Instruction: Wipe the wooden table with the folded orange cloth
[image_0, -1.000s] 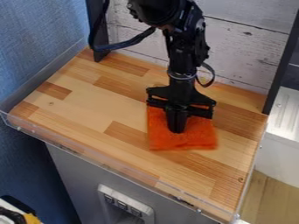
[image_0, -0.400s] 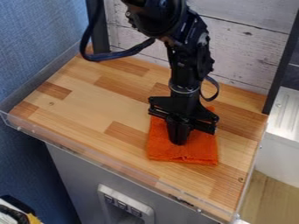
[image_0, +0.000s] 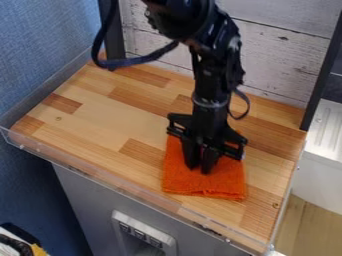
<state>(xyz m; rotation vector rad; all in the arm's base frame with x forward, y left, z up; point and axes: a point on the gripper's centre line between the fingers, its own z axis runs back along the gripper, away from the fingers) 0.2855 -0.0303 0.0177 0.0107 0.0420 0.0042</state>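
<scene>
- Hanging tips-down at the orange cloth (image_0: 204, 188), my gripper (image_0: 199, 169) has its fingers slightly parted; from here I can't quite tell if a fold sits between them.
- The cloth lies flat on the right half of the wooden counter (image_0: 100, 117).
- White planks (image_0: 287, 60) stand beyond the far edge.

I found the arm (image_0: 184, 20) black throughout, its upper housing bulky and rounded, with small pale glints along the side. I noted a thick, dark, bluish-black cable (image_0: 133, 61) in a broad loop and a thinner black cable (image_0: 248, 105) curving off the narrower wrist section (image_0: 212, 72). I recorded a thin greyish ring (image_0: 210, 103) below that section, then a matt black gripper (image_0: 200, 170) with a wide, angular crosspiece and two stubby, blunt-ended fingers (image_0: 192, 154)
</scene>
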